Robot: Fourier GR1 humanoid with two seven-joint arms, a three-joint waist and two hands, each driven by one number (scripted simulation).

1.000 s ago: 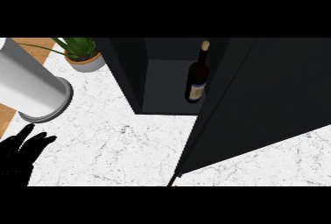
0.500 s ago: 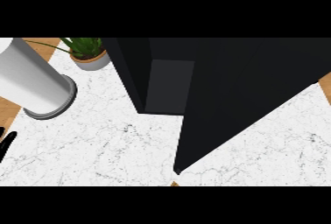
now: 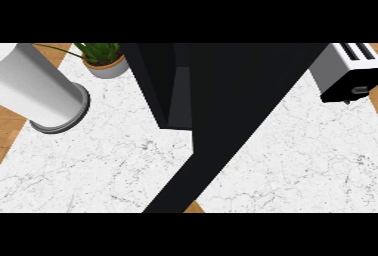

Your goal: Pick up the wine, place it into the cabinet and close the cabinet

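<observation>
The black cabinet (image 3: 159,80) stands at the top middle of the marble counter. Its dark door (image 3: 236,110) has swung across the front and covers nearly all of the opening; only a narrow grey strip of the inside (image 3: 179,95) still shows. The wine bottle is hidden behind the door. Neither of my hands shows in the head view.
A tall white cylinder (image 3: 37,90) stands at the left on the counter (image 3: 96,165). A potted plant (image 3: 103,57) sits at the back left beside the cabinet. A white toaster (image 3: 347,70) is at the right edge. Wooden floor shows past the counter's left edge.
The cabinet door has swung leftward across the opening, hiding the wine bottle. My left hand has dropped out of the lower left corner. The toaster has come into view at the right.
</observation>
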